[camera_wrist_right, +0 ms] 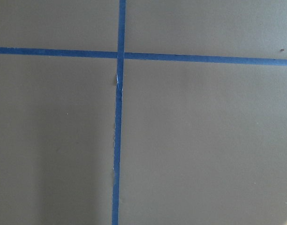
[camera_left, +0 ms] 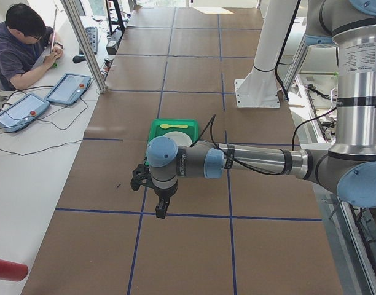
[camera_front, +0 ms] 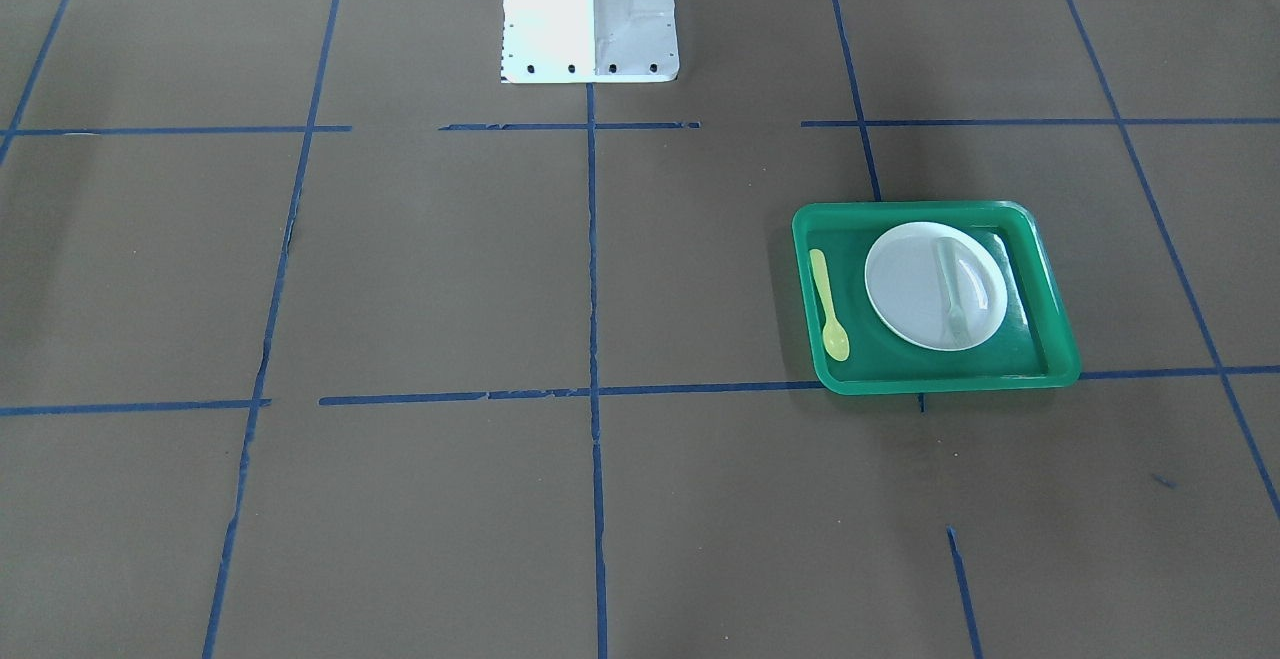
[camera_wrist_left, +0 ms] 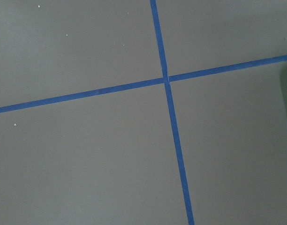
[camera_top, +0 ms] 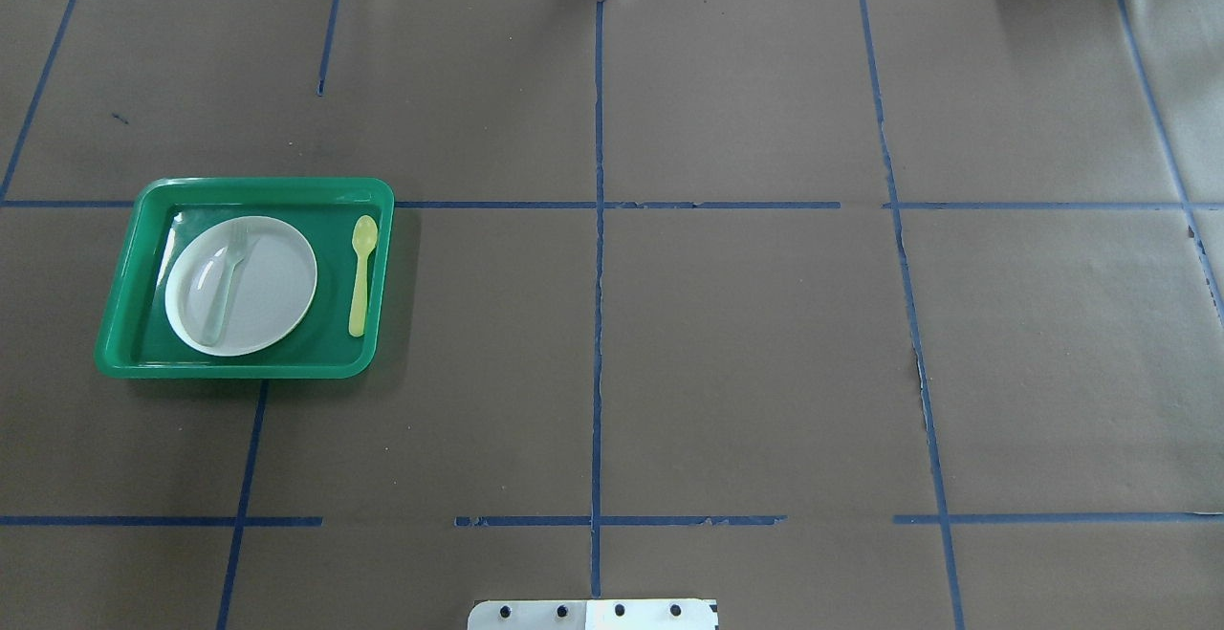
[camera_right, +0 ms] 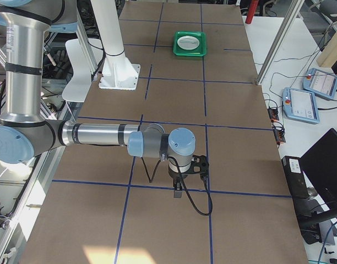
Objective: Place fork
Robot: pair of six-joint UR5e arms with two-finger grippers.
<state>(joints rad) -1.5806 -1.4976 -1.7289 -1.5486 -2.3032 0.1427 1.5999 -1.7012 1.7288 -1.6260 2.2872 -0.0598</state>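
Note:
The pale translucent fork (camera_front: 951, 289) lies across a white plate (camera_front: 915, 284) in a green tray (camera_front: 940, 380); the fork shows in the overhead view too (camera_top: 224, 284). A yellow spoon (camera_top: 360, 276) lies in the tray beside the plate. My left gripper (camera_left: 161, 211) hangs over bare paper short of the tray, and I cannot tell whether it is open or shut. My right gripper (camera_right: 178, 192) hangs far from the tray, near the table's other end, and I cannot tell its state either. Both wrist views show only brown paper and blue tape.
The table is covered in brown paper with a blue tape grid (camera_top: 598, 324). The robot's white base (camera_front: 590, 14) stands at the table's edge. An operator (camera_left: 22, 43) sits at a side desk with tablets (camera_left: 68, 88).

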